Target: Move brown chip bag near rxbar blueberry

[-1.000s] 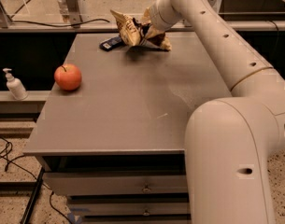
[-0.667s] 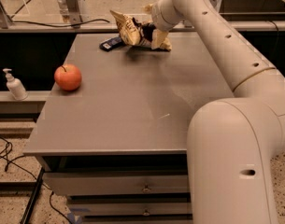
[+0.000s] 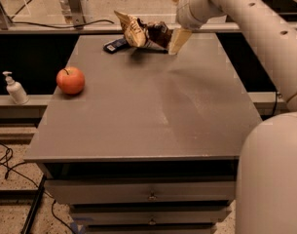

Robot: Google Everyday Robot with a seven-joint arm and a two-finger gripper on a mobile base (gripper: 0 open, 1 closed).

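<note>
The brown chip bag [image 3: 142,33] lies crumpled at the far edge of the grey table [image 3: 148,111], its left end close to the rxbar blueberry [image 3: 115,45], a small dark flat bar just to its left. My gripper [image 3: 176,18] is at the bag's right end, reaching in from the upper right. Its pale fingers are spread apart, one pointing up and one [image 3: 179,40] pointing down to the table beside the bag's dark end. The fingers do not close on the bag.
A red apple [image 3: 70,80] sits near the table's left edge. A white pump bottle [image 3: 14,88] stands on a lower ledge to the left. Drawers are under the table front. My arm [image 3: 265,38] spans the right side.
The gripper has drawn back a little to the right and its fingers have spread. The bag has stayed in nearly the same spot beside the bar.
</note>
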